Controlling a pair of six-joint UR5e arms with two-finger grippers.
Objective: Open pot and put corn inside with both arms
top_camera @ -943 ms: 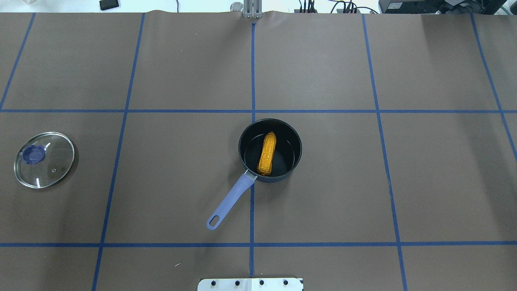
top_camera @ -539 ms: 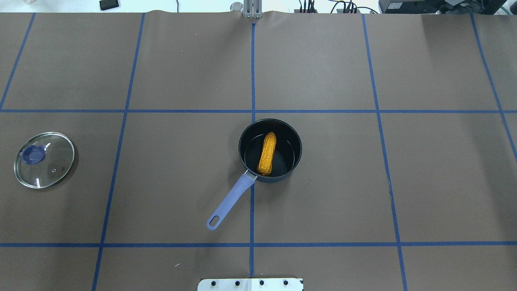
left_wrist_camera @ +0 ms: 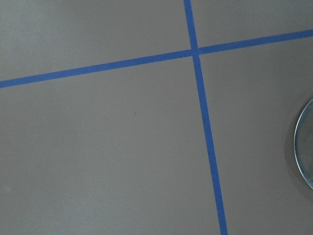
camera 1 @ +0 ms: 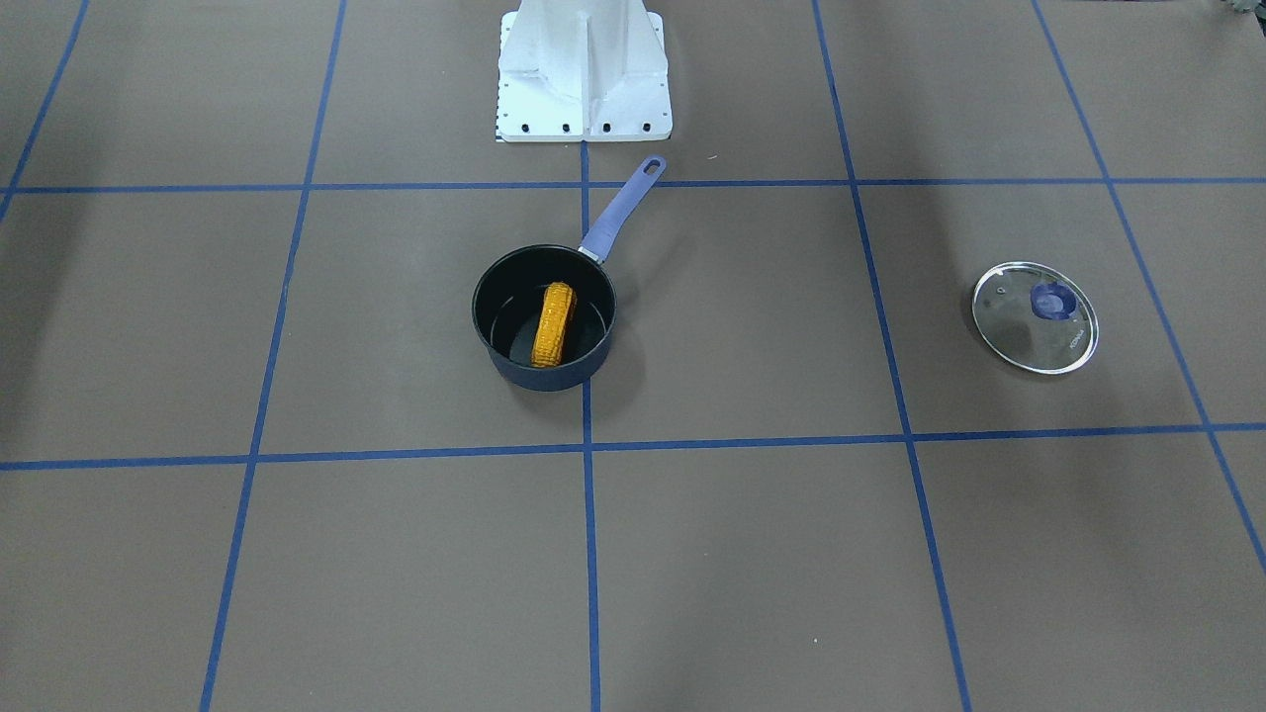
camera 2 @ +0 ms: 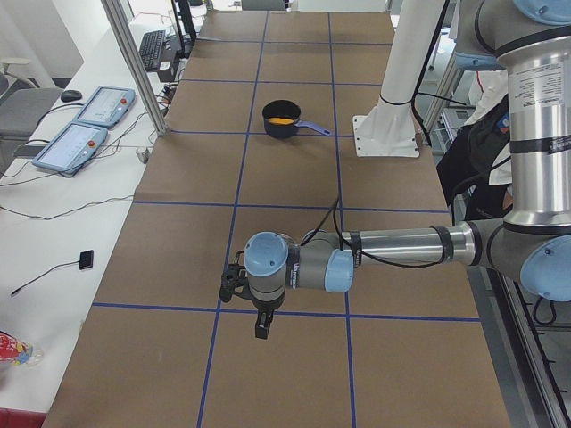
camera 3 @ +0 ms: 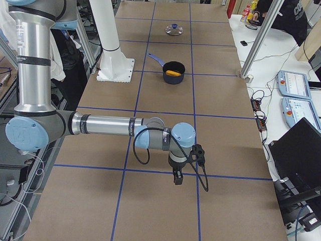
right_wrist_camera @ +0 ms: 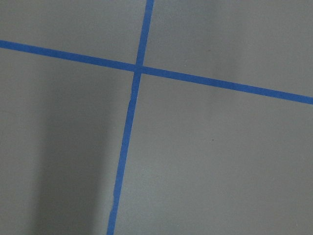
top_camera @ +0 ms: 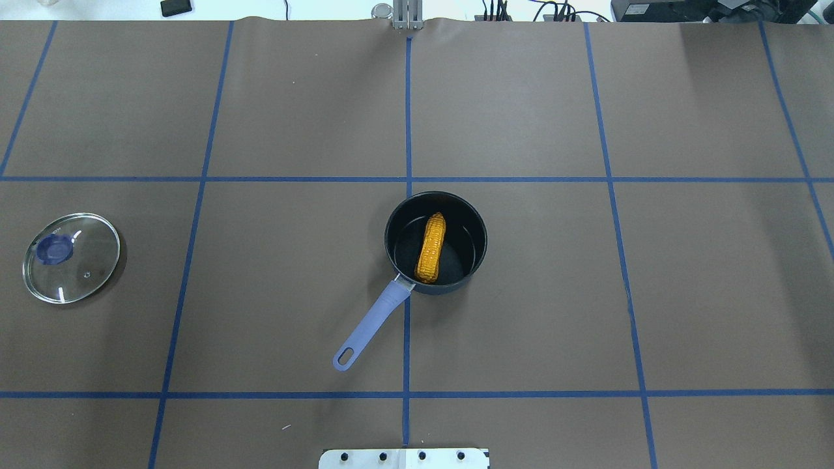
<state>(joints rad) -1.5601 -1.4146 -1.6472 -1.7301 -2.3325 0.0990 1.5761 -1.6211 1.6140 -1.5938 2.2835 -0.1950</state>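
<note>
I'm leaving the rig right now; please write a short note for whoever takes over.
Left tool: hangs over the table far from the pot; open or shut cannot be told.
Right tool: the same, at the other end.
Corn: lies inside the pot, mid-table.
Lid: off, flat on the table on the robot's left.
Done: pot opened, corn in.
Left: nothing that shows.

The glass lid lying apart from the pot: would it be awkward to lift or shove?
Likely stiff and breakable: the glass lid looks transparent, metal-rimmed. Lying flat on the table, it should slide, not roll. Its blue knob seems the easiest hold.
</note>
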